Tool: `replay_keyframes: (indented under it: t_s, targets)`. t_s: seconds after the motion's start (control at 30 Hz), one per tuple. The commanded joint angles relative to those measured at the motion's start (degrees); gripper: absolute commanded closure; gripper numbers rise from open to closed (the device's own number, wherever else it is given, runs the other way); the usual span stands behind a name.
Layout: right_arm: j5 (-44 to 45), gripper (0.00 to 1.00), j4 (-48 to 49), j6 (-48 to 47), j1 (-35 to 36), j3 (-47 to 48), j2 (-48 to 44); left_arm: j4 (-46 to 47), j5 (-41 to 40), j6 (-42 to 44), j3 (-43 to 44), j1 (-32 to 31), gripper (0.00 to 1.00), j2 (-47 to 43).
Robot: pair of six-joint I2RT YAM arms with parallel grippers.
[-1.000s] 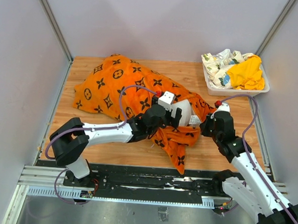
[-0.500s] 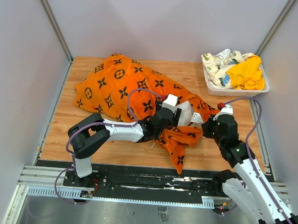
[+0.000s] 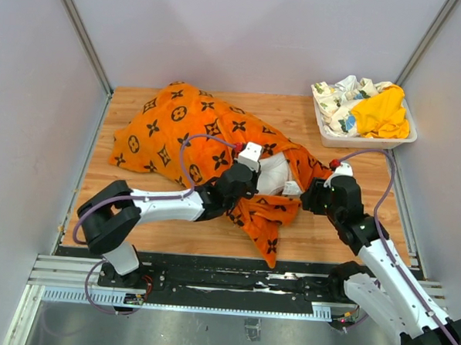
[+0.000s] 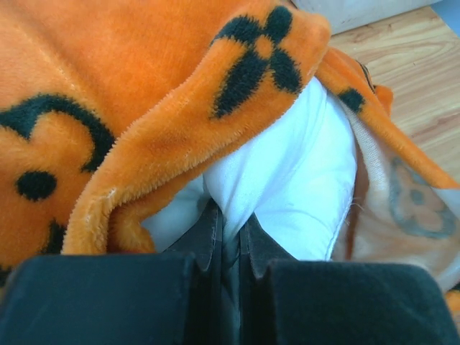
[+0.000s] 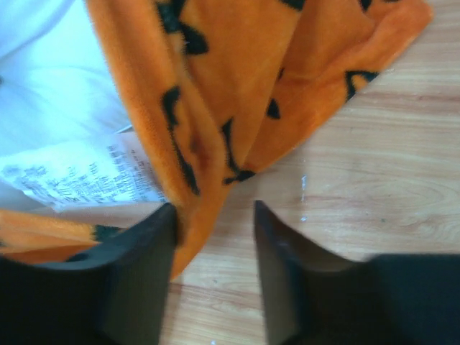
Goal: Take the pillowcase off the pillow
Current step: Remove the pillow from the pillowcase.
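The left gripper [image 4: 230, 219] is pinched shut on the plump white pillow [image 4: 302, 165] at the mouth of the fuzzy orange monogrammed pillowcase [image 3: 178, 131], which stretches away far-left, while the right gripper [image 5: 212, 212], part-open and empty, sits just beside its hem.

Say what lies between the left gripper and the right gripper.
The bare white end of the pillow, ringed by the orange pillowcase, in the top view.
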Motion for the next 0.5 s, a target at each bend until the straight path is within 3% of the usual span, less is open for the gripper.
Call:
replay_keyframes:
  t_s: [0.0, 0.1, 0.13, 0.3, 0.4, 0.47]
  targets:
    - [-1.3, 0.36, 2.1, -2.5, 1.7, 1.1, 0.4, -4.6, -2.2, 5.8, -2.7, 2.2, 1.0, -8.4]
    - [-0.2, 0.04, 4.0, -3.9, 1.8, 3.4, -0.9, -3.8, -0.3, 8.5, -5.4, 2.4, 1.0, -14.9]
    - [-0.8, 0.01, 6.3, -4.1, 1.7, 3.7, -1.7, -2.9, 0.8, 8.8, -6.9, 2.7, 1.0, -16.8]
    - [-20.9, 0.02, 25.3, 1.5, -2.4, 2.9, 1.8, 0.5, 5.7, 7.3, -14.2, 3.6, 1.0, -24.7]
    - [-28.5, 0.02, 26.2, 1.9, -1.3, 7.6, 9.7, 0.9, 6.1, 6.4, -16.6, 3.6, 1.0, -27.2]
    - [-26.9, 0.04, 24.2, -0.7, 1.9, 10.2, 13.3, 0.6, 5.6, 6.3, -17.3, 3.6, 1.0, -27.8]
